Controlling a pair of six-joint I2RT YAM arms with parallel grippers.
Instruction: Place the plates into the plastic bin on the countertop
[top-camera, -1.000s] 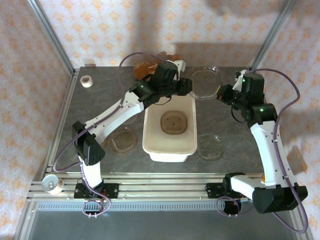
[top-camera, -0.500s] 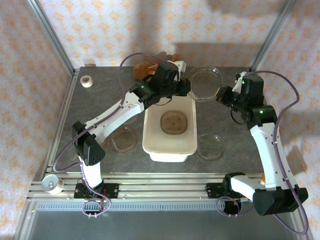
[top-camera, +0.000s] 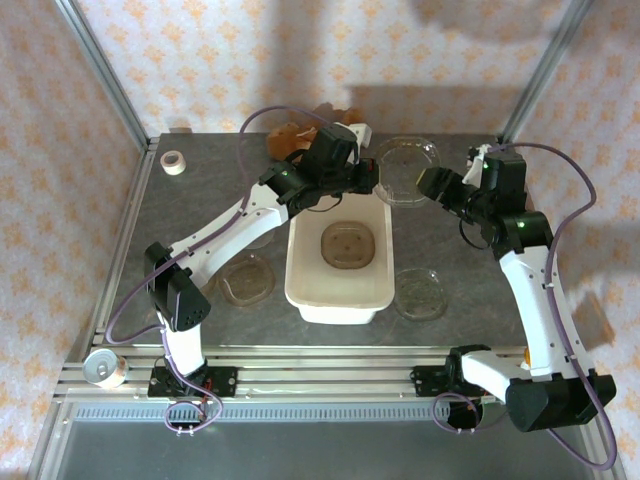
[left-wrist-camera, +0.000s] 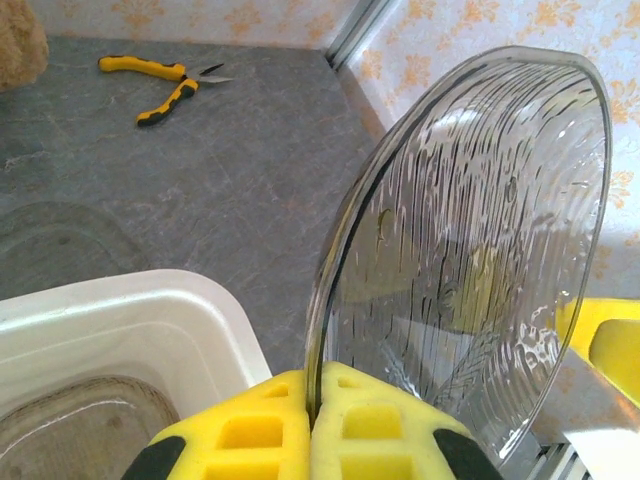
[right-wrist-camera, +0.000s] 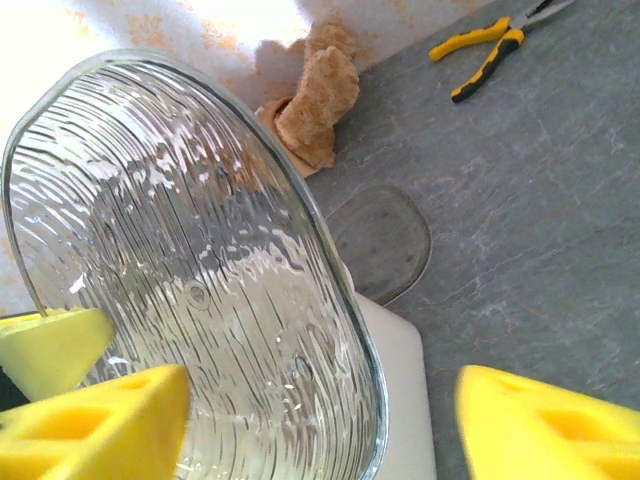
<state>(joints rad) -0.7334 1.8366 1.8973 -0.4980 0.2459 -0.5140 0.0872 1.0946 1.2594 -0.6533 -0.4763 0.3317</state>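
Left end effector (left-wrist-camera: 312, 400) pinching plate (left-wrist-camera: 470, 250), seemingly upright, arm (top-camera: 225, 228) outstretched

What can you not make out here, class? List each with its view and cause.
- Top view: how the left gripper grips the held plate, hidden under the left arm.
- Right wrist view: the bin, mostly behind the ribbed held plate.
- Left wrist view: the plate in the bin, cut off by the bottom edge.
- Top view: the brown thing at the back, partly under that arm, too small to name.
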